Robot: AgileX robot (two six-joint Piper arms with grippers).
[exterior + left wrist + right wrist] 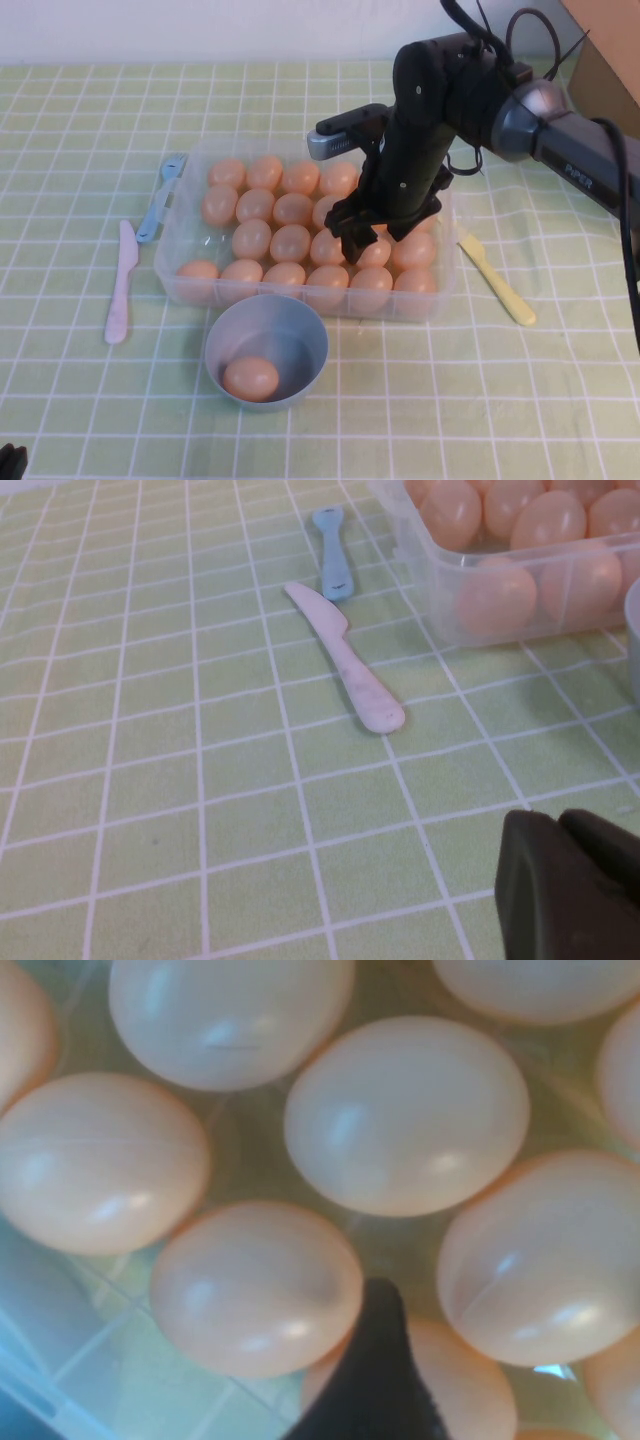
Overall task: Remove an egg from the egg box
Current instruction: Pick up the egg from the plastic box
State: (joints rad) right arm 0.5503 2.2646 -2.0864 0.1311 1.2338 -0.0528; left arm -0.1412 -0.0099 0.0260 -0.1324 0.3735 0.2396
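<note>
The clear egg box [300, 301] holds several orange-tan eggs in rows. My right gripper [372, 240] is lowered into its right half, open, with its fingers down among the eggs. In the right wrist view one dark finger [375, 1360] pokes between two eggs, with an egg [455, 1390] right beside it; the other finger is out of that view. Nothing is lifted. My left gripper [565, 880] rests low over the cloth near the table's front left corner, shut and holding nothing.
A blue-grey bowl [300, 335] with one egg [250, 378] in it stands just in front of the box. A pink knife [120, 285] and a blue utensil [160, 200] lie left of the box, a yellow knife [497, 280] to its right.
</note>
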